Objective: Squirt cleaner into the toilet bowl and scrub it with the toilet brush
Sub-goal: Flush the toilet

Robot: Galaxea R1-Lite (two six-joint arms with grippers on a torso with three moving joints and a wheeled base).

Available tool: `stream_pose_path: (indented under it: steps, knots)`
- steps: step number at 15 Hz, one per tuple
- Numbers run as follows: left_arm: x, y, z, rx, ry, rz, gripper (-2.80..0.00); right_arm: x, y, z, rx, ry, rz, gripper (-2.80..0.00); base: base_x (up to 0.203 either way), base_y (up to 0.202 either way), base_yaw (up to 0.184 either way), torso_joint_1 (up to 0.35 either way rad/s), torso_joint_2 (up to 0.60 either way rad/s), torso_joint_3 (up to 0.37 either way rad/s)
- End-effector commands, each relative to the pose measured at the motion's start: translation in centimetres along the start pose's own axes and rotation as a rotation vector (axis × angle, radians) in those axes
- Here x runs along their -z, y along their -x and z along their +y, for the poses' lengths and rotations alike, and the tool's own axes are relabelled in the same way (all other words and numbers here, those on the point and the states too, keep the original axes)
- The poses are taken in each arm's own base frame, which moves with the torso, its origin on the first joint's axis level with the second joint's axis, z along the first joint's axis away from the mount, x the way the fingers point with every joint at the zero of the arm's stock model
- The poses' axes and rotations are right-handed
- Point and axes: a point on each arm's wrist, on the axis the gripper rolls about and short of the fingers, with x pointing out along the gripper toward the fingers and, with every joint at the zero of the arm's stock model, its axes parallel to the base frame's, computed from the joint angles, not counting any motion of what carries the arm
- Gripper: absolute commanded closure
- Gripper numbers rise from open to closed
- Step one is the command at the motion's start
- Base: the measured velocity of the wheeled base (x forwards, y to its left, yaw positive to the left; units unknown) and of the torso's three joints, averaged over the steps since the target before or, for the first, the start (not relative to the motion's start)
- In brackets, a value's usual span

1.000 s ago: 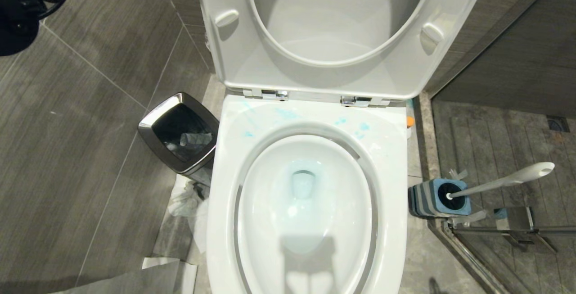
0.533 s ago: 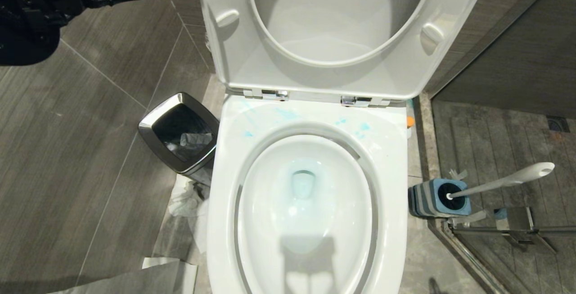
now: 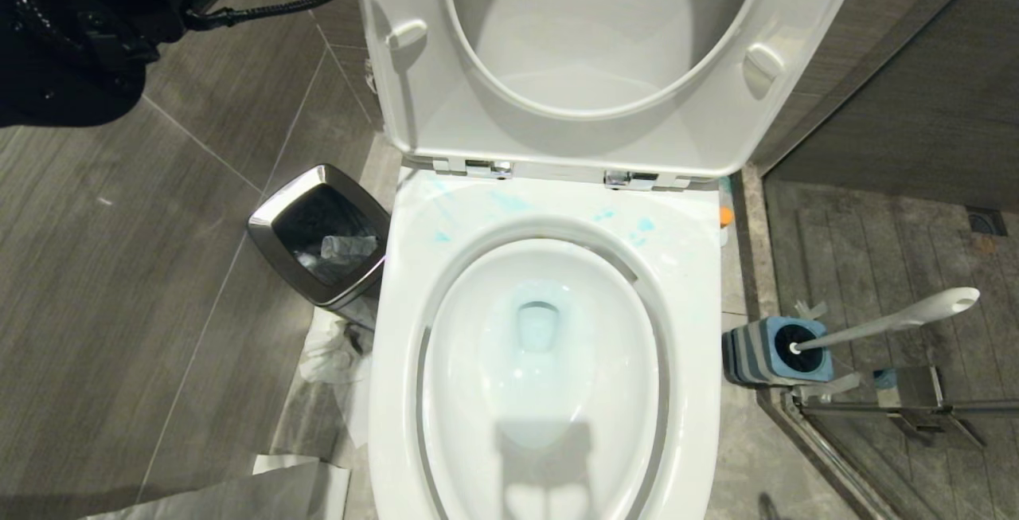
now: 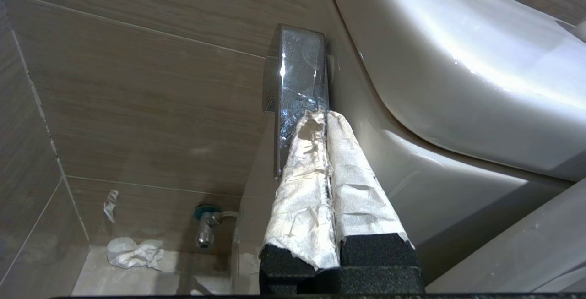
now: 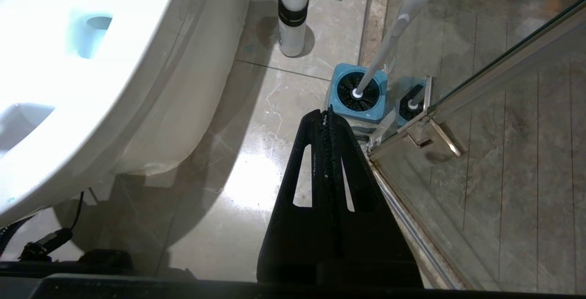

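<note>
My left hand (image 4: 326,115), its paper-wrapped fingers (image 4: 306,171) pressed together on nothing, sits in the narrow gap between the tiled wall and the glossy toilet bowl (image 3: 549,345), tips at the chrome flush lever. My right hand (image 5: 326,112) is closed and empty over bare floor just short of the blue holder (image 5: 359,92), where the slim toilet brush (image 3: 892,321) stands tilted beside the glass door. The cleaner (image 5: 292,13) stands upright beyond, cap cut off.

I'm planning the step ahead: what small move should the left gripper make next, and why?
Probably press the chrome flush lever: the shut left gripper has its tips right at it, the toilet brush sits in its holder, and the toilet bowl holds blue-tinted water.
</note>
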Motion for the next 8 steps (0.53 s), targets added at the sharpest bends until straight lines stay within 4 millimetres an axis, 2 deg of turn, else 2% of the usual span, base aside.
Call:
stream_pose_path:
  steps: [1,8]
  knots:
    - [1.63,-0.57,0.29,-0.004,-0.003,0.036,0.00,0.68,-0.16,0.02,-0.001,0.000,0.025,0.00,0.000,0.000,0.000,0.000,0.00,0.000]
    - [2.49,-0.94,0.75,-0.001,-0.010,0.055,0.00,0.68,-0.16,0.02,-0.001,0.000,0.025,0.00,0.000,0.000,0.000,0.000,0.00,0.000]
